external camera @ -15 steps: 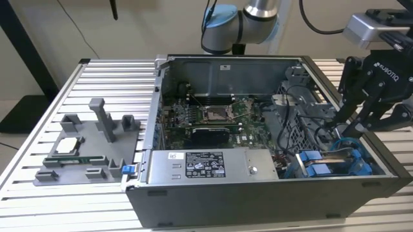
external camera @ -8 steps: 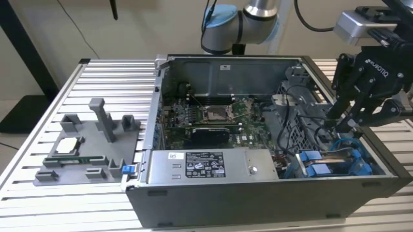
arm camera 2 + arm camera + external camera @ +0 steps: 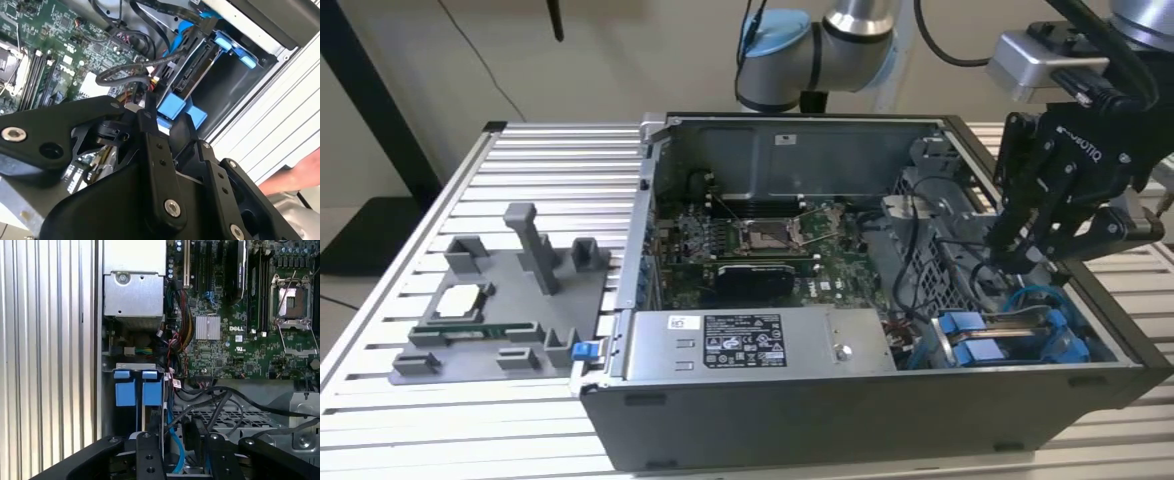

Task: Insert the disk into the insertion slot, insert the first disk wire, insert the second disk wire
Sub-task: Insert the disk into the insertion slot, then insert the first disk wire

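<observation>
The disk [image 3: 196,70] sits edge-on inside the insertion slot [image 3: 1067,350], a grey drive cage at the open computer case's corner on the exterior view's right. Its blue carrier tabs [image 3: 125,388] stick out of the bay, also in the exterior view as tabs [image 3: 971,338]. My black gripper [image 3: 1014,262] reaches down into the case just above that bay, close over the blue tabs [image 3: 175,107]. A black wire [image 3: 125,72] loops from the board toward the disk's end. A blue wire [image 3: 175,445] runs beside the disk, close to the gripper [image 3: 180,440].
The grey labelled power-supply box [image 3: 761,340] lies along the case's front edge, with the motherboard [image 3: 747,235] behind it. A grey fixture tray [image 3: 494,310] with posts stands on the slatted table [image 3: 480,170] at the exterior view's left. A person's hand [image 3: 295,175] is near the case.
</observation>
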### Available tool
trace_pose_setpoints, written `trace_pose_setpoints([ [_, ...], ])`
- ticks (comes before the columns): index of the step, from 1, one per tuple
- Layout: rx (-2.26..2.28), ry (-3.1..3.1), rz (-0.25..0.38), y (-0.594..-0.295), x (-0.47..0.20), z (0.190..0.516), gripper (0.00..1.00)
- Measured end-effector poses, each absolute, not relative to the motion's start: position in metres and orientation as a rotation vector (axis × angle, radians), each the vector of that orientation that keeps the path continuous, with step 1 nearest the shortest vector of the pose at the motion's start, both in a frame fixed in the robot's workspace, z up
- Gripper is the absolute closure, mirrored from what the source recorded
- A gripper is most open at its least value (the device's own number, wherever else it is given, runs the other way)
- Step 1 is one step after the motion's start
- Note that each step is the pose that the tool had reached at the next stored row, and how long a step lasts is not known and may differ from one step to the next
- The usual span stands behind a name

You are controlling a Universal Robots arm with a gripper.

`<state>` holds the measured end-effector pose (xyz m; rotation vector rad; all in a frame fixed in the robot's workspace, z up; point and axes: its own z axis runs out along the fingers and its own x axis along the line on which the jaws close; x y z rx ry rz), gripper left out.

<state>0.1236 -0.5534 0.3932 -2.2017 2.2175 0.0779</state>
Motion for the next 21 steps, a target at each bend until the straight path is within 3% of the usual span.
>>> trace_pose_setpoints([
  [21,-2.241,2.115,0.012,-0.5435,0.1175,0.3877,0.0],
])
